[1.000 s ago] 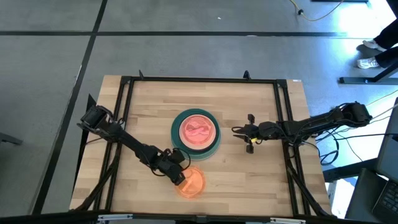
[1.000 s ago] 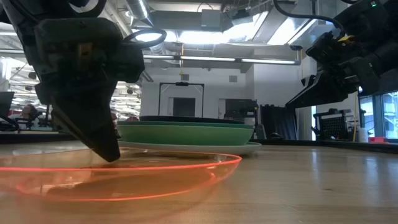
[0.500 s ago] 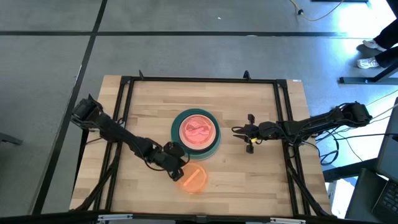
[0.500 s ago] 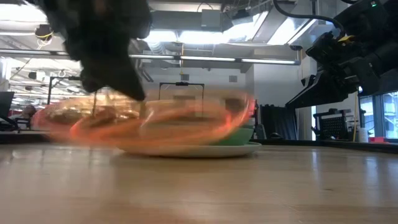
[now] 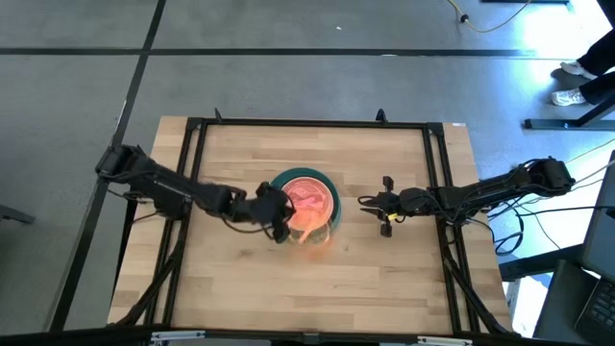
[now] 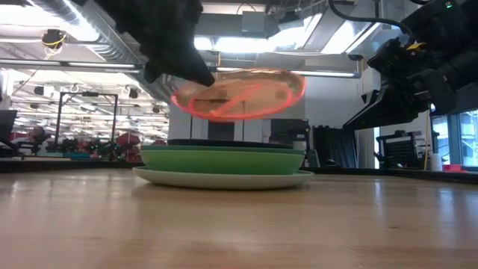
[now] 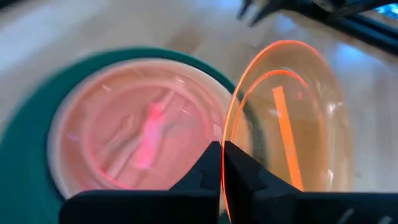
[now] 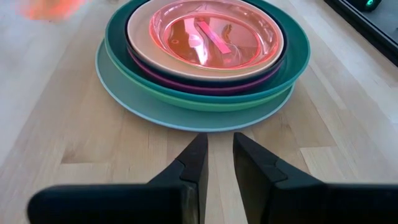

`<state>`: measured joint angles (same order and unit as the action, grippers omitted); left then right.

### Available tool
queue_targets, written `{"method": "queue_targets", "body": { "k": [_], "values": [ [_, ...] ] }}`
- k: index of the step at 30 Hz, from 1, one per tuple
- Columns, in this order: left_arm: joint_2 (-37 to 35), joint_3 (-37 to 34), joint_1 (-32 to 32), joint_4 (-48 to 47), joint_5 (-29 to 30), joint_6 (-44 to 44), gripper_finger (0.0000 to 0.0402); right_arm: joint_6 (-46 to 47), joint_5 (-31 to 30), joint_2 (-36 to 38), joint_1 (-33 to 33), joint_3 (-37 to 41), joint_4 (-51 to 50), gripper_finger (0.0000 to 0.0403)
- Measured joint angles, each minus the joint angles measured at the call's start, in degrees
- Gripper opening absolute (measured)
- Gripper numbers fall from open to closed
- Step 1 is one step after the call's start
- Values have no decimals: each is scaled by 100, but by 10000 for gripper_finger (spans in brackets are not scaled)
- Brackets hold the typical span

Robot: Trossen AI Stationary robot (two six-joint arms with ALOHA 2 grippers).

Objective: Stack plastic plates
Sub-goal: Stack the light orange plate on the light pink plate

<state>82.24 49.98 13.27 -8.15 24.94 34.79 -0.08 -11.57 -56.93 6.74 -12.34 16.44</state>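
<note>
One stack of plastic plates (image 5: 306, 200) sat at the middle of the wooden table (image 5: 231, 279): a pale light green plate (image 8: 124, 93) at the bottom, a teal plate (image 8: 292, 59) on it, then dark navy, magenta and peach rims, with a translucent pink plate (image 8: 214, 31) on top. No brand, label or legible writing appeared on any plate, gripper or table part.

One translucent orange plate (image 6: 243, 93) was held in the air above the stack, clear of it in the low view and tilted. In the high view it overlapped the stack's near edge (image 5: 309, 231).

Left gripper (image 5: 280, 229): arm stretched from the table's left edge towards the middle, wrist at the stack's left side, fingers (image 7: 211, 171) pinched on the orange plate's rim, the plate standing edge-on between them in the left wrist view.

Right gripper (image 5: 363, 203): arm reaching in from the table's right edge, low over the wood, just right of the stack and apart from it. Its fingers (image 8: 193, 165) stood slightly parted, with nothing between them, pointing at the stack.
</note>
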Motion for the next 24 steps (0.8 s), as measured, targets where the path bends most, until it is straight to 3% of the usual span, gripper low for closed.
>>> {"method": "queue_targets", "body": {
  "k": [13,24],
  "values": [
    [41,2,-1539,27,-364,-867,0,-2,0,2,0,0,-1,67],
    [190,-244,-1728,-1,-583,-1001,0,-4,0,2,0,0,6,67]
  ]
}}
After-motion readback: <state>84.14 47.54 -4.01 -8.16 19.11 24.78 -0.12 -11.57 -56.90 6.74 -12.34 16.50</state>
